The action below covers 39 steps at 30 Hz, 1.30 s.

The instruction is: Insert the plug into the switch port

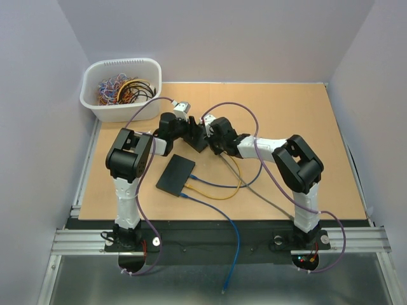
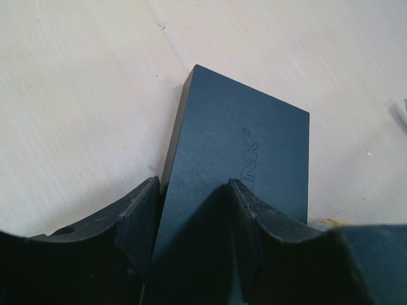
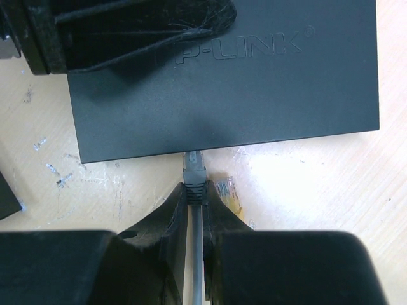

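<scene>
Right gripper (image 3: 194, 194): pressed together on a grey cable (image 3: 196, 254), pinching it right behind the plug (image 3: 194, 168).
- The plug sticks out straight ahead of the fingers, its long axis in line with them.
- Its tip meets the near edge of the black switch (image 3: 254, 95), which lies flat and broadside just ahead.
- Most of the plug body shows, so I judge it not seated. The port mouth is hidden under that edge.
- The move to come is a short push straight forward; any tilt or sideways drift would likely jam it.

Just to the right of the fingers a loose yellow plug (image 3: 226, 190) lies on the table (image 3: 318, 190), close enough to foul. Further right along the edge there is open room.

Left gripper (image 2: 194, 190): spread, straddling the switch's far left corner, one finger off the side and one over the top face. I cannot tell whether it bears down. It looks placed to brace the switch against the push.
</scene>
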Each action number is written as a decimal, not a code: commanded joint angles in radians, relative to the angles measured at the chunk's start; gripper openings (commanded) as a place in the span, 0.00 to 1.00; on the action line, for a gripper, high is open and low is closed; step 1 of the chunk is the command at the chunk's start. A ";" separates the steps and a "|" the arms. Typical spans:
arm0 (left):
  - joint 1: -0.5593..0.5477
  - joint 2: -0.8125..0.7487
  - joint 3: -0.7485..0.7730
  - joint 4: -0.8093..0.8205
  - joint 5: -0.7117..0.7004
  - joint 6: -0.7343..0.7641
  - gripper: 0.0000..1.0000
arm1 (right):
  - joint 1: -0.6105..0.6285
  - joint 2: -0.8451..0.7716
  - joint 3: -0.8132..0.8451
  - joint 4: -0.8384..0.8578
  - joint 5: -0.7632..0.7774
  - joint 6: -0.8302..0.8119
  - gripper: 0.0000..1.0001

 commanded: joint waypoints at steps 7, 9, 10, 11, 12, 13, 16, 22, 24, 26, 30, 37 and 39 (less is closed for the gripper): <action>-0.217 0.102 -0.029 -0.294 0.509 -0.195 0.57 | 0.020 -0.057 0.043 0.755 -0.216 0.107 0.00; -0.216 0.105 0.016 -0.337 0.500 -0.183 0.57 | 0.020 -0.065 0.015 0.757 -0.186 0.111 0.00; -0.214 0.111 0.028 -0.347 0.498 -0.183 0.57 | 0.021 -0.069 -0.009 0.757 -0.174 0.113 0.00; -0.214 0.115 0.052 -0.367 0.497 -0.183 0.57 | 0.020 -0.075 -0.019 0.755 -0.149 0.113 0.01; -0.214 0.119 0.053 -0.378 0.494 -0.183 0.57 | 0.020 -0.077 -0.026 0.752 -0.141 0.113 0.00; -0.213 0.123 0.074 -0.387 0.483 -0.180 0.57 | 0.020 -0.082 -0.040 0.751 -0.132 0.113 0.01; -0.206 0.137 0.128 -0.435 0.468 -0.163 0.57 | 0.020 -0.105 -0.082 0.746 -0.094 0.114 0.00; -0.186 0.200 0.281 -0.524 0.454 -0.145 0.57 | 0.021 -0.122 -0.092 0.702 0.029 0.168 0.00; -0.186 0.212 0.336 -0.547 0.456 -0.145 0.57 | 0.020 -0.115 -0.070 0.664 0.081 0.183 0.00; -0.186 0.223 0.369 -0.559 0.454 -0.146 0.57 | 0.020 -0.102 -0.059 0.644 0.130 0.209 0.01; -0.182 0.229 0.454 -0.585 0.405 -0.157 0.57 | 0.020 -0.076 -0.039 0.605 0.231 0.252 0.00; -0.162 0.258 0.631 -0.722 0.301 -0.122 0.57 | 0.021 -0.048 -0.019 0.567 0.245 0.303 0.11; -0.139 0.266 0.683 -0.763 0.290 -0.116 0.57 | 0.020 -0.051 -0.019 0.552 0.244 0.308 0.17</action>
